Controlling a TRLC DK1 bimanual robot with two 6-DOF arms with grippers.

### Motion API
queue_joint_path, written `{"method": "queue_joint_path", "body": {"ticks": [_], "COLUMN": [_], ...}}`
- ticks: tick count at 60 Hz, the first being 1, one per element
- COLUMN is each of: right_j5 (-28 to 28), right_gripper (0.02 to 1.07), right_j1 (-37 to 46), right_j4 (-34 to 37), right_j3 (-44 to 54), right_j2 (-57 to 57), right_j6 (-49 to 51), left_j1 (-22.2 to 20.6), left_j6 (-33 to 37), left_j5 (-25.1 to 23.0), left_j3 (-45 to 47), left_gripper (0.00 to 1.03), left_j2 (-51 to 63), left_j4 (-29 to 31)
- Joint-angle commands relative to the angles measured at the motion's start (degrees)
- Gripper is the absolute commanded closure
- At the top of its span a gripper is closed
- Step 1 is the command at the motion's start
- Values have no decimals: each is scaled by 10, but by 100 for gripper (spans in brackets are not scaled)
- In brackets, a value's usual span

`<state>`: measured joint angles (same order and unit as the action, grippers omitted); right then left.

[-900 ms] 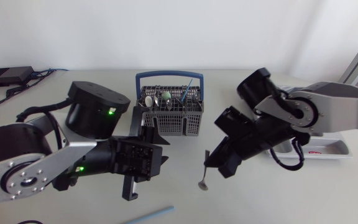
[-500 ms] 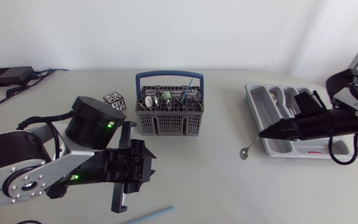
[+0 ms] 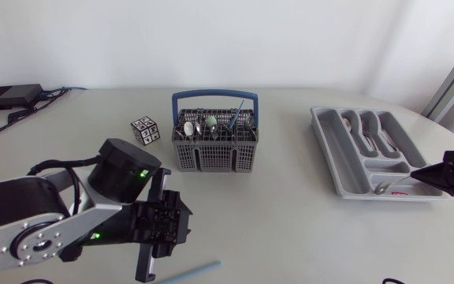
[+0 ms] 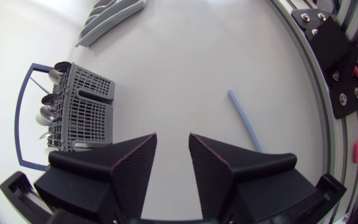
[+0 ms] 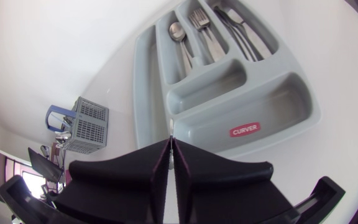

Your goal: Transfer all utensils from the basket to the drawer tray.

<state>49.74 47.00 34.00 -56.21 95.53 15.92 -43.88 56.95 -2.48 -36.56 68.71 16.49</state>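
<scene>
The grey basket (image 3: 213, 146) with a blue handle stands at the table's middle back and holds several utensils (image 3: 211, 124). At the right lies the grey drawer tray (image 3: 327, 154), with a spoon, forks and knives in its long slots. My right gripper (image 3: 433, 173) comes in from the right edge, shut on the handle of a spoon (image 3: 385, 186) whose bowl hangs over the tray's front compartment. In the right wrist view its fingers (image 5: 160, 162) pinch the thin handle above the tray (image 5: 272, 99). My left gripper (image 3: 150, 254) is open and empty, low at the front left, its fingers (image 4: 135, 168) apart.
A small patterned cube (image 3: 143, 128) sits left of the basket. A light blue straw (image 3: 191, 274) lies at the front edge, ahead of my left gripper as the straw (image 4: 244, 118) shows in the left wrist view. A black box with cables (image 3: 6, 96) is at the back left.
My right arm has swung from the table's middle to the far right, carrying the spoon over the tray. My left arm has drawn back and down toward the front left.
</scene>
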Motion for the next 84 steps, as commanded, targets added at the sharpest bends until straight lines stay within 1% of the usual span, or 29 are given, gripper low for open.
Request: {"method": "queue_joint_path", "body": {"ticks": [1, 9, 16, 29, 33, 36, 37, 38, 41, 42, 45, 47, 49, 59, 62, 73, 80, 84], "right_j5": [10, 4, -3, 5, 0, -12, -16, -18, -35, -43, -56, -65, -75, -119, -121, -139, -145, -159], "right_gripper": [97, 97, 97, 96, 95, 91, 89, 83, 58, 47, 22, 13, 7, 7, 7, 7, 7, 7], "right_j1": [21, 35, 41, 49, 43, 36, 34, 32, 28, 27, 24, 22, 19, -3, -9, -60, -93, -117], "right_j4": [-13, -39, -68, -77, -78, -81, -82, -82, -96, -100, -108, -108, -109, -116, -114, -111, -111, -112], "right_j3": [-20, -36, -48, -73, -69, -62, -60, -58, -44, -37, -24, -18, -11, 8, 15, 49, 65, 78], "right_j2": [25, 63, 99, 131, 134, 134, 132, 128, 111, 101, 74, 57, 36, -50, -72, -121, -129, -140], "right_j6": [6, -7, -30, -62, -63, -62, -60, -57, -56, -56, -56, -53, -48, -27, -18, 6, 7, 7], "left_j1": [-6, -6, -6, -3, -3, -3, -3, -3, -3, -3, -2, -2, -2, -7, -11, -44, -61, -73], "left_j6": [-10, -14, -20, -21, -21, -21, -21, -21, -21, -21, -21, -21, -22, -34, -43, -77, -101, -119], "left_j5": [3, 6, 10, 10, 10, 10, 10, 10, 10, 11, 13, 14, 15, 17, 17, 17, 20, 23], "left_j3": [18, 25, 32, 57, 66, 74, 76, 77, 82, 83, 87, 89, 90, 83, 81, 67, 66, 61], "left_gripper": [63, 64, 64, 64, 64, 64, 64, 64, 64, 64, 64, 64, 64, 64, 64, 66, 68, 69], "left_j2": [-14, -27, -44, -81, -88, -93, -95, -96, -96, -96, -96, -97, -98, -107, -111, -112, -85, -58], "left_j4": [0, 0, 12, 31, 35, 38, 38, 38, 38, 38, 39, 40, 43, 79, 95, 181, 191, 192]}}
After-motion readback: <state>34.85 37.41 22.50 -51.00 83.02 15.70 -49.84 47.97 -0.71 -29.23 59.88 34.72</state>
